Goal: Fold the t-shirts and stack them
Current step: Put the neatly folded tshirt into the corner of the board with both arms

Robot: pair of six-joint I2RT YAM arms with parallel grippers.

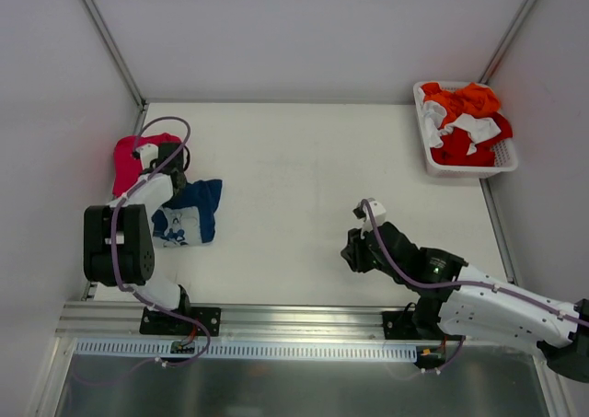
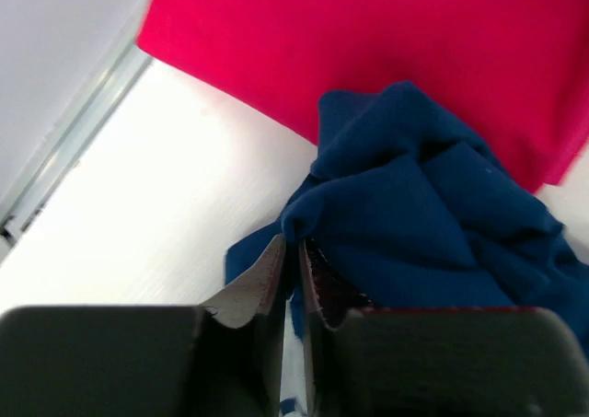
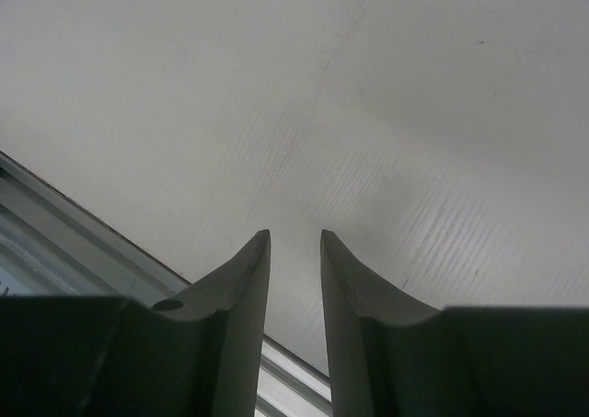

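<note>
The pinkish-red t-shirt lies folded flat at the table's far left, by the wall. The navy t-shirt is crumpled just right of it, with a white print showing. My left gripper sits low over where the two meet. In the left wrist view the left gripper is shut, pinching a fold of the navy t-shirt, and the red t-shirt lies flat beyond it. My right gripper hovers over bare table at centre right. The right gripper is open with nothing between its fingers.
A white basket with orange, red and white cloth stands at the back right corner. Metal frame rails run along the table's left, right and near edges. The right wrist view shows the near rail just behind the fingers.
</note>
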